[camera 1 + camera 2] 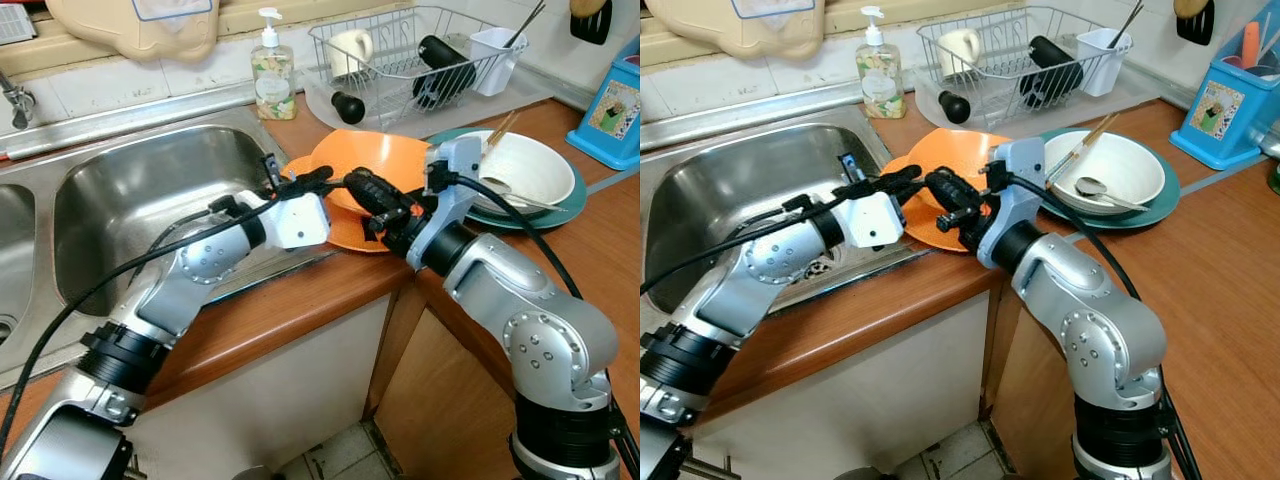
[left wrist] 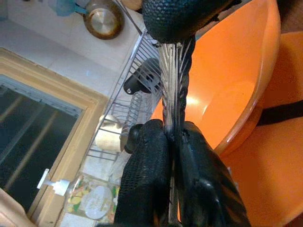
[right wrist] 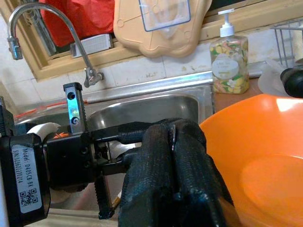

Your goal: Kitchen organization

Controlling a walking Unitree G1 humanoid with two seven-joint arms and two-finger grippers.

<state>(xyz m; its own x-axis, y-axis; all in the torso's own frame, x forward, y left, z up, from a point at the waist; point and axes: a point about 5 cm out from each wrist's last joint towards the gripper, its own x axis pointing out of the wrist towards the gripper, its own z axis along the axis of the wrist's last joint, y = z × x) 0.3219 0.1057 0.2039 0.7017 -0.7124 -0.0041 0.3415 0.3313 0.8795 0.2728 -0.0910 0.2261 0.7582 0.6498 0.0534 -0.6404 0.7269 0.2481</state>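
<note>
An orange bowl rests on an orange plate on the wooden counter, just right of the sink. Both grippers meet over the bowl's near-left rim. My left gripper reaches in from the sink side and is shut on a thin metal utensil. My right gripper comes from the right with its fingers pressed together, and the utensil's far end runs into its tips. What kind of utensil it is stays hidden.
The steel sink lies to the left with a tap behind it. A soap bottle and a dish rack stand at the back. A white bowl with spoon and chopsticks sits on a teal plate.
</note>
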